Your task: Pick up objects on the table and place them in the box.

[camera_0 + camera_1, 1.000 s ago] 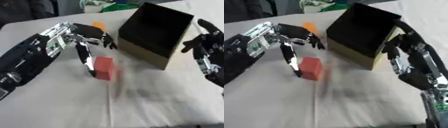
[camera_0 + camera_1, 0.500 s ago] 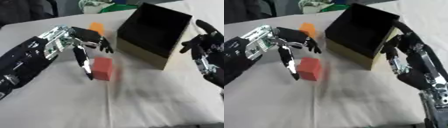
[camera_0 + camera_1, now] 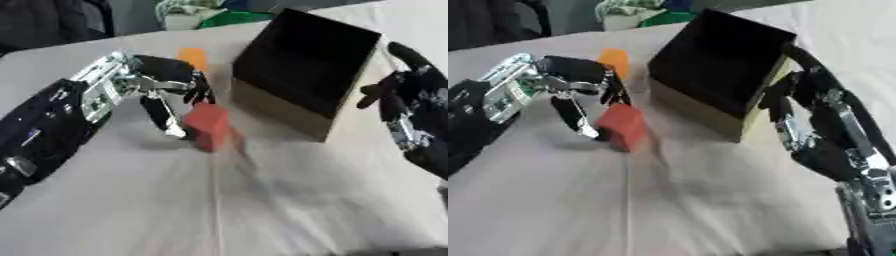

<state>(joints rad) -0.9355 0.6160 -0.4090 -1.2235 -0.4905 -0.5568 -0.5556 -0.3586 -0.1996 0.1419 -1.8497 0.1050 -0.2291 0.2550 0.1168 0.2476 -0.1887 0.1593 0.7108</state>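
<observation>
A red block sits tilted on the white cloth, just left of the box. My left hand reaches in from the left, with its thumb against the block's left side and its fingers curled over the top, pinching it. Behind that hand lies an orange object, partly hidden. The box has a black inside and tan outer walls, and stands open at the centre right. My right hand is held open, fingers up, close to the box's right wall.
Green and white items lie at the table's far edge. A dark shape stands at the far left. The table is covered in white cloth toward the near edge.
My left hand's fingers have closed down over the red block, which has shifted slightly toward the box and tilted. The right hand stays beside the box.
</observation>
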